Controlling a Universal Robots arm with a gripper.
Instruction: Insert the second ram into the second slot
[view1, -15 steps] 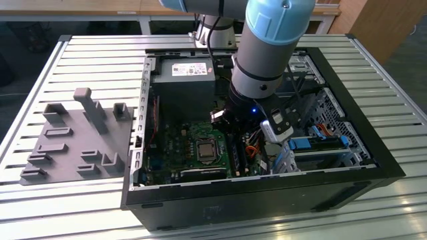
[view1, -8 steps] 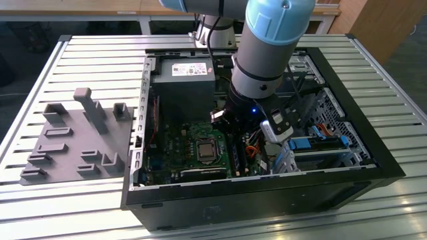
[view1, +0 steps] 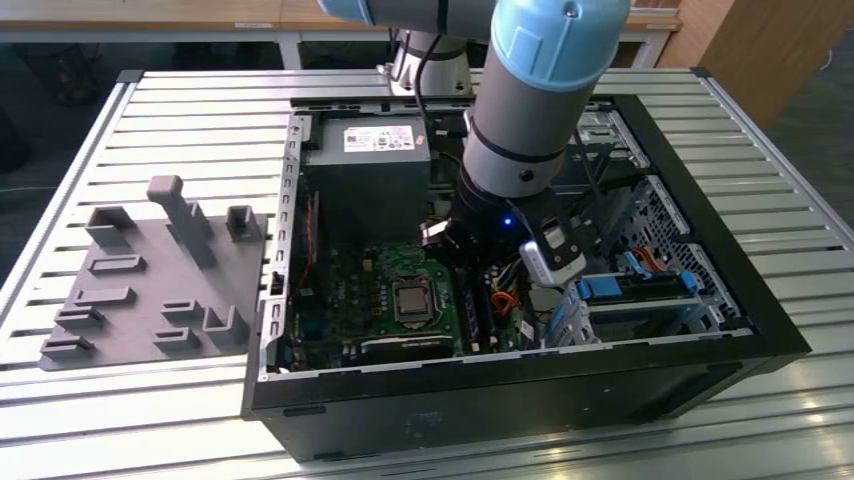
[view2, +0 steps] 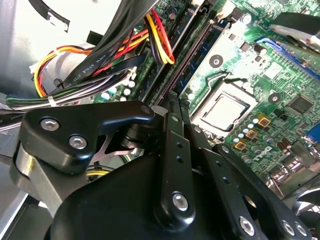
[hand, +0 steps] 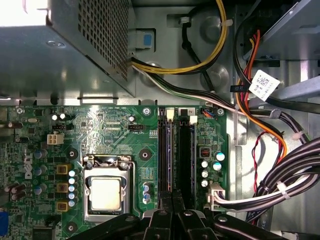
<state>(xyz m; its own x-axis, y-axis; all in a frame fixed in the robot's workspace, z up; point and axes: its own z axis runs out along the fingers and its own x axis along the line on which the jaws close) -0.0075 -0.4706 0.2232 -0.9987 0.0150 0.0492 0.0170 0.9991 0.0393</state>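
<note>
Hand (hand: 172, 200) pinched narrow over the RAM slots (hand: 175, 150), apparently edge-gripping the second ram (view2: 172, 100). Light, stiff, fragile: hold the board's long edges.

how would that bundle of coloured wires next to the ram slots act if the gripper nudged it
The wire bundle would probably flex and spring back: it looks like loose, curved strands. Cable ties and plugged ends likely keep it from moving far. It lies beside the ram slots, where the gripper sits.

Green motherboard (hand: 125, 135) — black slots (hand: 186, 155), yellow-orange-red cables (view2: 150, 35), grey ribbed table (view1: 174, 110).
</note>
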